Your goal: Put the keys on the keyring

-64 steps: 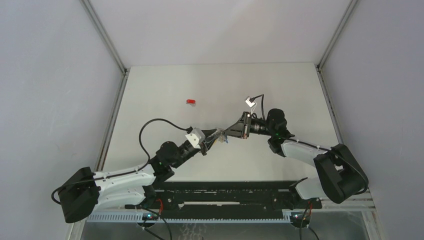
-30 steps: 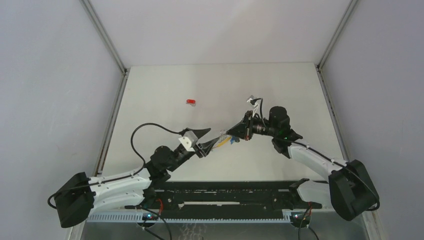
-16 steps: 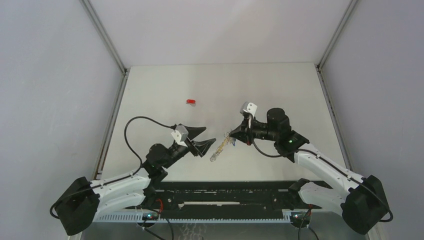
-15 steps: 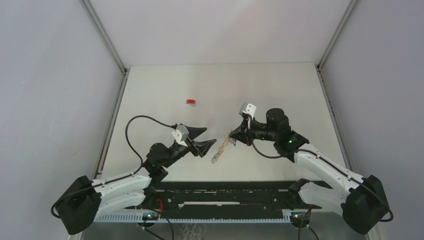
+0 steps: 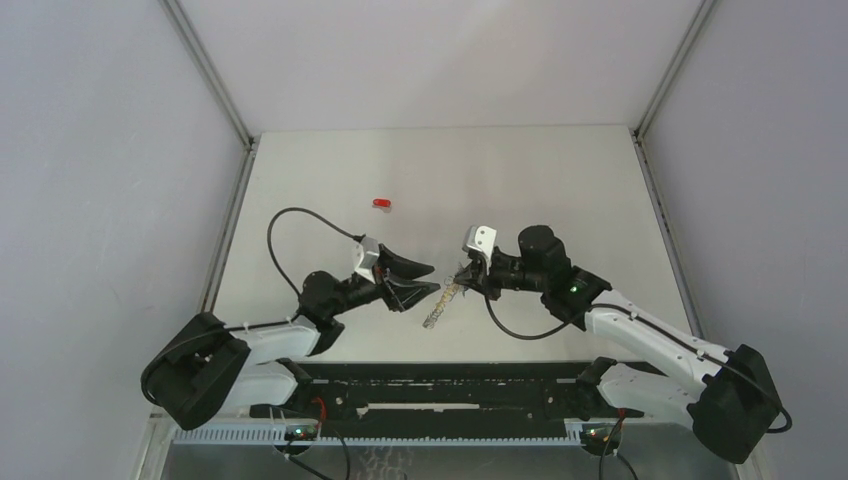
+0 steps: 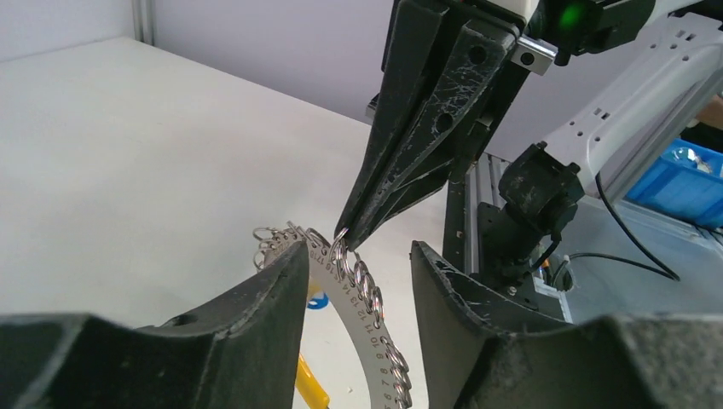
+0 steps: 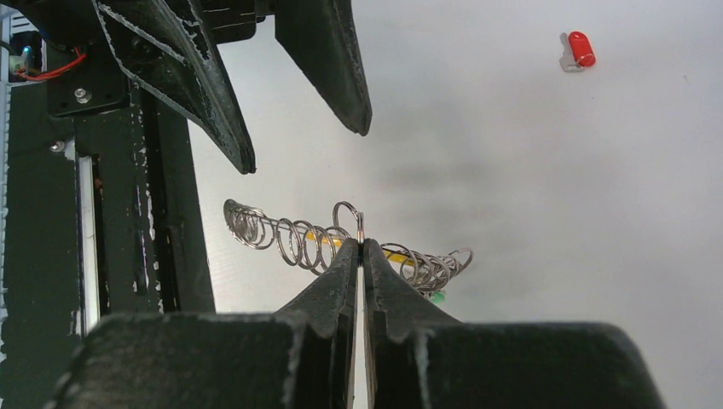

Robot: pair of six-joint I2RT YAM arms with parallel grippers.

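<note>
Right gripper (image 5: 462,281): its jaws are clenching tight on one small wire ring (image 7: 348,217) at the top of the keyring (image 5: 440,305).
Keyring: it is showing as a curved, numbered strip strung with many wire rings (whether its low end is touching the table (image 5: 560,180) I cannot tell), and it is slanting down from the right gripper toward the near edge.
Left gripper (image 5: 433,279): it is gaping, released, gripping nothing; its fingers (image 7: 243,128) are pointing at the keyring from just beside it, apart from the rings.
Red key (image 5: 381,203): it is lying alone on the table, well apart from both grippers, toward the far left.
Yellow key (image 6: 311,388): it is hanging among the rings, beside the strip.
Blue key (image 6: 317,300): it is peeking out behind the left finger, near the strip.
Green key (image 7: 437,296): it is showing just under the rings' end.
</note>
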